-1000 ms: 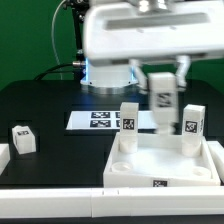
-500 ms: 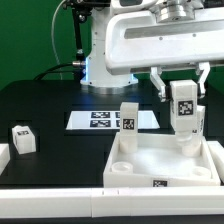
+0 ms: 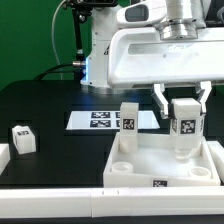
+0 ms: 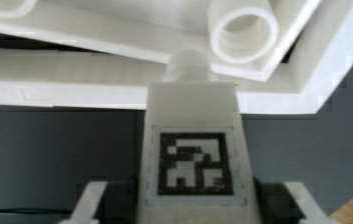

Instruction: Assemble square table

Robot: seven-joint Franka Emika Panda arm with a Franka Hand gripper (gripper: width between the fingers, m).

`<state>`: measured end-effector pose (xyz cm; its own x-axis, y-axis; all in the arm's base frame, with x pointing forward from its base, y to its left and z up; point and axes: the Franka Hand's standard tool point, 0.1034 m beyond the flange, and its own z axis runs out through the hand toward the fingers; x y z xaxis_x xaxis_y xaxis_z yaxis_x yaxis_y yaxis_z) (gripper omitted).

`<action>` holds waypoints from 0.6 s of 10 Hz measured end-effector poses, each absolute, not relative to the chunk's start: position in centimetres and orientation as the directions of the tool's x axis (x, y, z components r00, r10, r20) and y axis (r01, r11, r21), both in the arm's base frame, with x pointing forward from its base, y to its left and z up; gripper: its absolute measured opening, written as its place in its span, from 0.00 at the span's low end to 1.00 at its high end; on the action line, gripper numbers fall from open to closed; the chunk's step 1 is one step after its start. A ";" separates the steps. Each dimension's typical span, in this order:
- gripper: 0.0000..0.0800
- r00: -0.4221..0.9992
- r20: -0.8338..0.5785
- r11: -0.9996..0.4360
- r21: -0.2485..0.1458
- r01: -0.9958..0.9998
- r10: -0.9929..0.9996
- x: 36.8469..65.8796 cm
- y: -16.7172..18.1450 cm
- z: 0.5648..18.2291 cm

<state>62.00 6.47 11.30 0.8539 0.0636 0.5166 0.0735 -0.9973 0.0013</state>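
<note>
- Here, in the exterior view, the gripper [image 3: 183, 108] has its two fingers closed partway on a leg [image 3: 183, 127], one finger on each side.
- The leg stands straight up and down, with its tag facing the camera.
- The slab [image 3: 150, 162] lies flat on the table, right under the gripper.
- The bottom of the leg is over the part of the slab on the exterior view's right. I cannot tell if it is touching yet.
- A second leg [image 3: 128, 117] stands up at a back corner. A third leg [image 3: 22, 138] sits well apart, on the exterior view's left.
- Next, in the wrist view, the gripper [image 4: 194, 200] squeezes the leg [image 4: 194, 120] on both sides of its tag.
- The leg points away from the gripper, toward the slab [image 4: 84, 65].
- The thin tip of the leg is close to a round hole [image 4: 247, 35] in the slab's corner, but the tip looks a bit off to one side of it.
- I think the leg needs a small nudge sideways so the tip sits over the hole, and then a push straight down along its length.
</note>
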 end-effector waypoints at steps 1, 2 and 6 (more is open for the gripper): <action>0.36 0.854 0.516 -0.997 0.001 0.073 0.063 62.0 6.4 11.3; 0.36 0.851 0.522 -0.998 -0.003 0.070 0.058 61.8 6.9 11.1; 0.36 0.853 0.513 -0.993 0.004 0.114 0.100 60.7 10.1 9.4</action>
<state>60.75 10.05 9.42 0.8526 0.1000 0.5129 0.1140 -0.9935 0.0041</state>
